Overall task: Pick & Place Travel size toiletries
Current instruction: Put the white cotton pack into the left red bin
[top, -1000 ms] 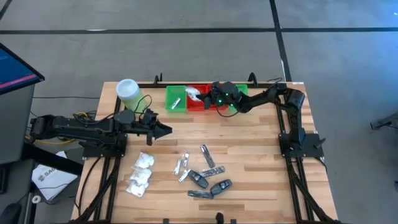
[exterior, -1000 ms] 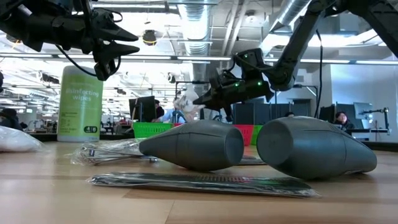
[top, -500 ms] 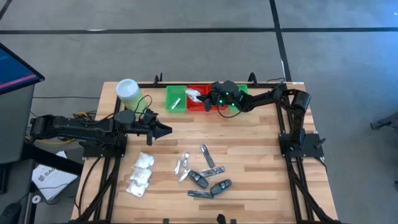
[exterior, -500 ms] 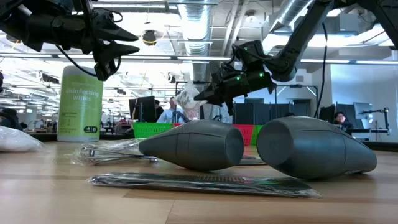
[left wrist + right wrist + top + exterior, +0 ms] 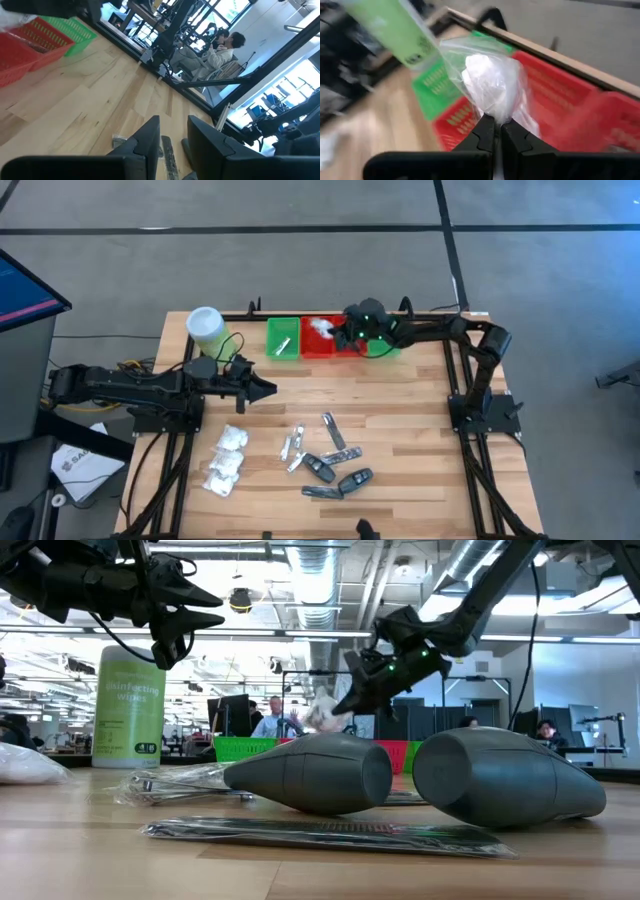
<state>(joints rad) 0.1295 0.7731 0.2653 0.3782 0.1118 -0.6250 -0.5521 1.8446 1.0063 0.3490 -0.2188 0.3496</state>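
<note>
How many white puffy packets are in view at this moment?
4 white packets: one pinched by the right end effector over the red tray; three clustered on the table's front left: one, one, one. Overlap may hide more.

The tall light-green canister standing on the worktop carries white lettering that reads "disinfecting wipes" in the low view. A small dark label near its base is too small to read. No other text is legible.
</note>
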